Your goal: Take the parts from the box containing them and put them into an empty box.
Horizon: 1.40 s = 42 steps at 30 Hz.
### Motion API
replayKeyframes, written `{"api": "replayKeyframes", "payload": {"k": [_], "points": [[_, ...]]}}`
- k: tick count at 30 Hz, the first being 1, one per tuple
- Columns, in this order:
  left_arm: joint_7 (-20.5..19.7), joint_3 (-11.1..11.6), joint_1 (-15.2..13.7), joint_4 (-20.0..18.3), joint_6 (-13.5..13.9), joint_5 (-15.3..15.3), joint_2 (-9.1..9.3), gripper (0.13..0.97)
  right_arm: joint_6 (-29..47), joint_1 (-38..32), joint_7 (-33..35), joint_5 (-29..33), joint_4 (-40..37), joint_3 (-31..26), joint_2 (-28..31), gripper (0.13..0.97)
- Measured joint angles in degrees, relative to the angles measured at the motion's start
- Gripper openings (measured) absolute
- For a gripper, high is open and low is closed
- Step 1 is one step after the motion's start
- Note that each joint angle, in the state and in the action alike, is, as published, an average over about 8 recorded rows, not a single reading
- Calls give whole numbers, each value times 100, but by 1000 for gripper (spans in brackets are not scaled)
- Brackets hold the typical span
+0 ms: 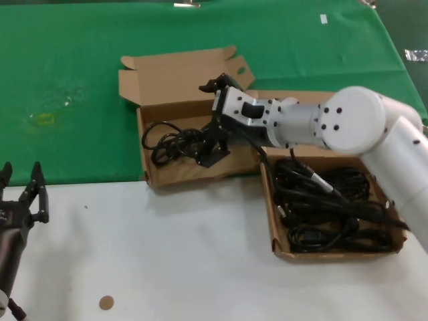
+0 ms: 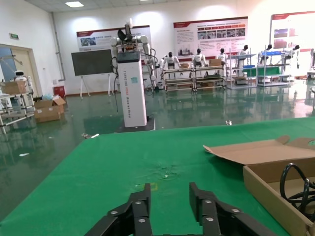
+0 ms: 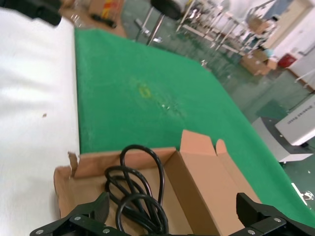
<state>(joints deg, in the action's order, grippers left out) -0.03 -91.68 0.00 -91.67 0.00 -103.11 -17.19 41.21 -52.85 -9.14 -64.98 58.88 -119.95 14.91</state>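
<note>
Two cardboard boxes sit side by side where the green cloth [image 1: 80,80] meets the white part of the desk [image 1: 187,254]. The right box [image 1: 281,251] is packed with black cords [image 1: 328,207], heaped up to its rim. The left box [image 1: 150,175] holds one looped cord [image 1: 170,144], lying toward its left end; its lid [image 1: 167,73] is thrown back over the cloth behind.

The right hand [image 1: 212,148] hangs over the middle of the left box, fingers spread wide with nothing between them, just above the loop. Its white forearm [image 1: 348,124] crosses over the back of the full box and hides that box's lid and rear corner. From the wrist, the loop [image 3: 135,194] lies between the open fingertips [image 3: 91,214].

The left hand [image 1: 23,197] rests near the desk's left edge, well apart from both boxes, fingers parted and empty.

The white desk in front of the boxes is bare but for a small brown disc [image 1: 106,303] near the front edge. A worn yellowish patch [image 1: 47,117] marks the cloth at the left. Beyond the desk stands a tall white pillar [image 2: 132,86].
</note>
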Motion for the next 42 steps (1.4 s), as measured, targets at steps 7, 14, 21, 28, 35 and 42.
{"api": "replayKeyframes", "payload": {"k": [7,14,21,28,35,42], "points": [[0,0,0,0,0,0,0,367,-450,578,100,-417,359,309,25,917],[2,0,0,0,0,0,0,473,-900,1152,199,-833,715,617,50,959],[3,0,0,0,0,0,0,629,-1353,1733,300,-1253,1075,928,75,963],[3,0,0,0,0,-1,0,779,-1803,2313,399,-1670,1434,1237,100,966],[2,0,0,0,0,-1,0,891,-2251,2888,499,-2084,1790,1544,125,966],[1,0,0,0,0,-1,0,921,-2701,3463,599,-2500,2149,1853,150,966]]}}
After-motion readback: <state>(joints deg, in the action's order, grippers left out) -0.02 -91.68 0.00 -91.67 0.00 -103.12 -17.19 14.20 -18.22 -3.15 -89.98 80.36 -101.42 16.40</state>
